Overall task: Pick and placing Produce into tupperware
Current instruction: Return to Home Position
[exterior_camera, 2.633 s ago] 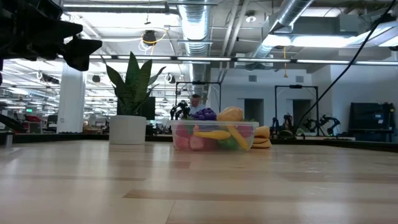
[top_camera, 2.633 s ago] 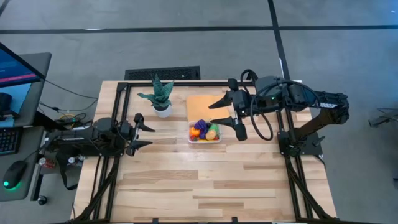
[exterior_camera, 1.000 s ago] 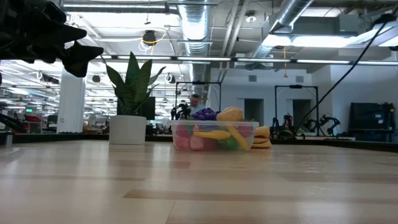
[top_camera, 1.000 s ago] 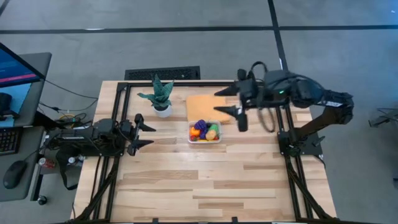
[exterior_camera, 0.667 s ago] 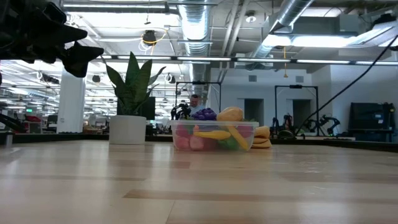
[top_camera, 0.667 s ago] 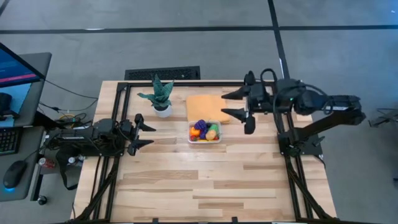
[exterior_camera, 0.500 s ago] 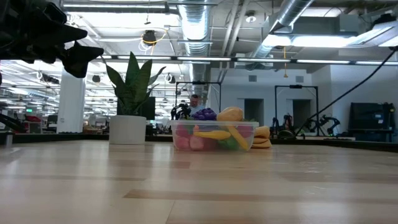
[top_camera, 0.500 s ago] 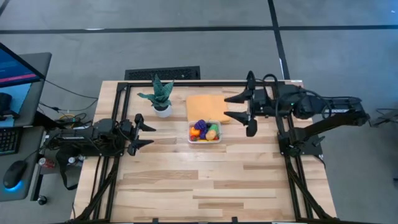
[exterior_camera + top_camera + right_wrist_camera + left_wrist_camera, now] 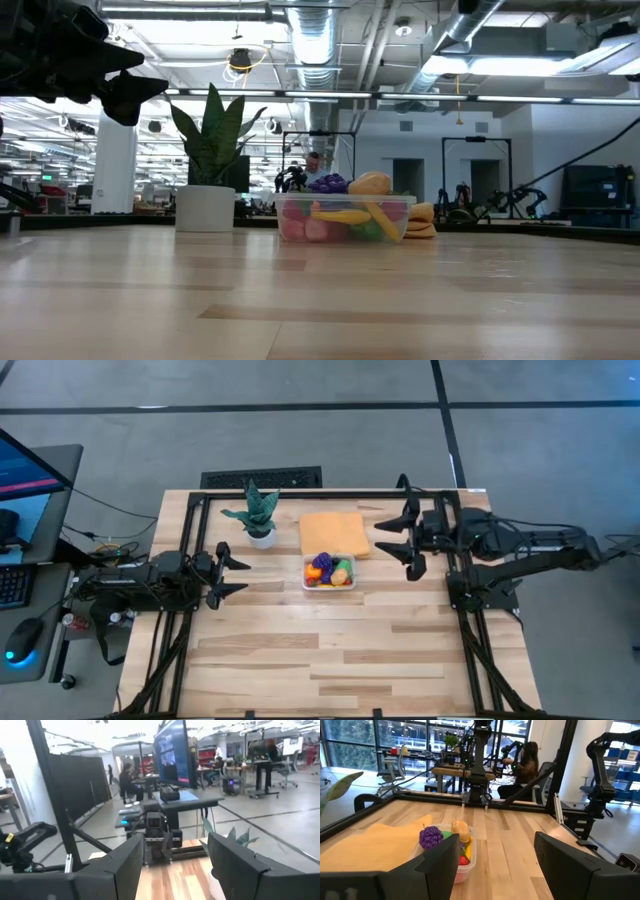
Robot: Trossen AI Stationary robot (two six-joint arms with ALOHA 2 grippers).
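Note:
The clear tupperware (image 9: 329,573) stands on the table just near of the orange cloth, and it also shows in the low view (image 9: 345,220) and the left wrist view (image 9: 462,857). The toy produce (image 9: 330,569) is piled inside it: purple grapes (image 9: 431,837), plus yellow, orange, green and red pieces (image 9: 352,214). My right gripper (image 9: 383,537) is open, up in the air to the right of the container. My left gripper (image 9: 243,578) is open too, to the container's left and pointing at it. The right wrist view does not show the container.
A flat orange cloth (image 9: 334,532) lies on the far side of the container. A green plant in a white pot (image 9: 258,518) stands to its far left. Bare wood (image 9: 330,650) covers the near half of the table. People sit at desks in the room beyond.
My right gripper has drawn back from above the orange cloth's right edge toward the table's right edge, staying open. The container and its produce have not moved.

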